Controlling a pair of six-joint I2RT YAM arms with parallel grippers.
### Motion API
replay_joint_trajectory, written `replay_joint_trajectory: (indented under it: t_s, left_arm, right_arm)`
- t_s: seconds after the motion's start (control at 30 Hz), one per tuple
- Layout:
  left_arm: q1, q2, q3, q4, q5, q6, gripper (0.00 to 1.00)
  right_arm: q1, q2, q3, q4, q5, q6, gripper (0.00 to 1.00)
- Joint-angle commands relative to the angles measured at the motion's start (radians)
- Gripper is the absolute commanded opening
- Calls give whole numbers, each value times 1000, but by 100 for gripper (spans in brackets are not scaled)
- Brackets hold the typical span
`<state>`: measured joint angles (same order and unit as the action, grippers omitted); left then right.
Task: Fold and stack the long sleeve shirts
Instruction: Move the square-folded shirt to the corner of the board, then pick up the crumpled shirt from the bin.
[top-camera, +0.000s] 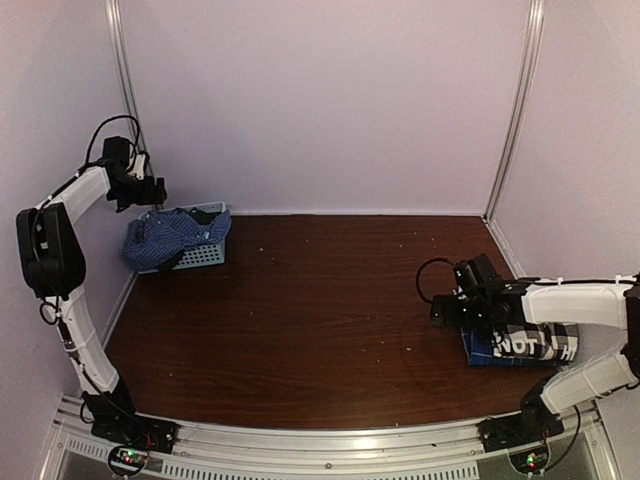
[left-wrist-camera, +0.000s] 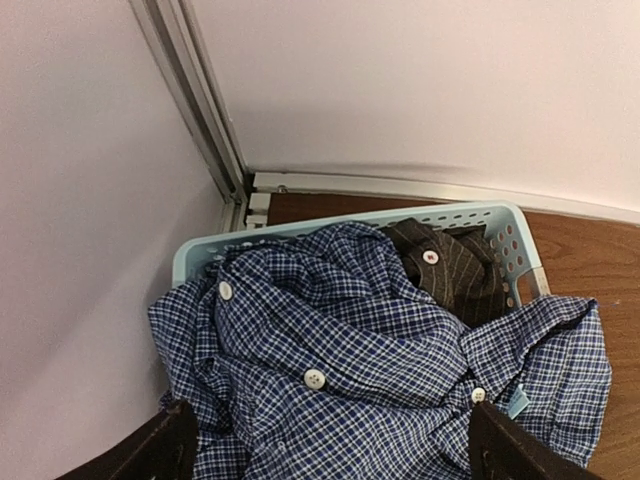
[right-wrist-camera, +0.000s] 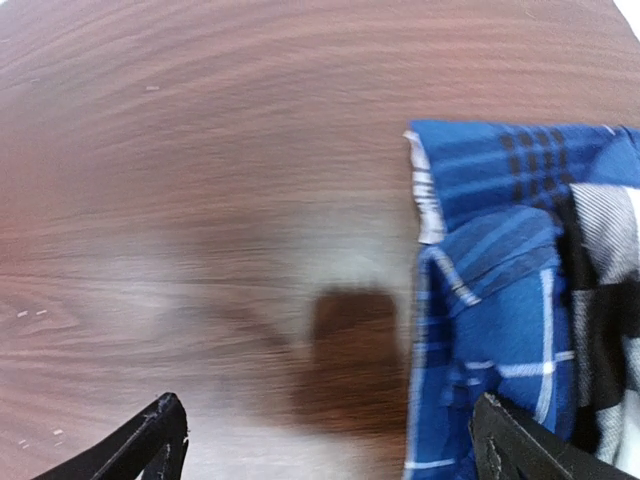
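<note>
The dark wood-grain table (top-camera: 320, 300) carries a light blue lattice basket (top-camera: 205, 257) at its far left corner. A folded blue plaid shirt (top-camera: 478, 350) lies near right.

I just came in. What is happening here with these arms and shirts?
Two robot arms are folding and stacking shirts. The left gripper hovers open above the basket in the far left corner, where a blue fine-check shirt spills over the rim. The right gripper, open and empty, hangs beside a folded stack at the near right: a black-and-white plaid shirt on a darker blue plaid shirt.
</note>
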<state>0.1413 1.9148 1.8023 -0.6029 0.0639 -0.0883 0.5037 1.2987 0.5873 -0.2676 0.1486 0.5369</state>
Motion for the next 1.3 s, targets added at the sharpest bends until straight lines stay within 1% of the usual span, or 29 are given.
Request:
replay_joint_trajectory:
  t_s: [0.0, 0.13, 0.23, 0.33, 0.43, 0.47, 0.5, 0.6, 0.63, 0.67, 0.8, 0.9, 1.0, 1.13, 1.27]
  left_arm:
    - [-11, 70, -2, 17, 61, -26, 96]
    - [-11, 137, -3, 11, -85, -33, 92]
    - [-11, 177, -3, -2, -140, -24, 86]
    - [-12, 207, -1, -13, -156, -19, 74]
    - [-11, 222, 10, -26, -146, -20, 52]
    - [-12, 220, 12, -27, -137, -21, 44]
    - [-11, 213, 13, -26, -127, -22, 33]
    - [-11, 186, 22, -26, -75, -23, 8]
    - [-11, 168, 26, -26, -65, -23, 1]
    - [-12, 144, 30, -26, -24, -29, 0]
    - [-11, 3, 47, 29, 107, -52, 0]
    - [-12, -112, 63, 101, 297, -120, 0]
    - [-30, -213, 92, 197, 488, -259, 0]
    - [-133, -320, 151, 338, 625, -413, 0]
    - [-318, -357, 190, 442, 685, -507, 0]
  right_arm:
    - [45, -41, 33, 62, -45, -22, 100]
    - [60, -30, 36, 82, -64, -24, 100]
    - [67, -15, 28, 95, -72, -21, 100]
    - [75, -5, 17, 110, -79, -16, 100]
    - [82, -1, 8, 122, -86, -13, 100]
    - [86, -1, 8, 123, -88, -13, 100]
    - [87, -1, 8, 124, -89, -11, 100]
    - [92, -2, 9, 120, -88, -13, 100]
    - [92, -6, 11, 118, -88, -14, 100]
    - [94, -10, 11, 114, -88, -14, 100]
    - [94, -34, 17, 106, -85, -12, 100]
    - [93, -45, 24, 107, -91, -8, 100]
    - [93, -44, 40, 104, -96, -10, 100]
    - [94, -45, 71, 78, -80, -26, 100]
    - [93, -78, 106, 46, -65, -40, 100]
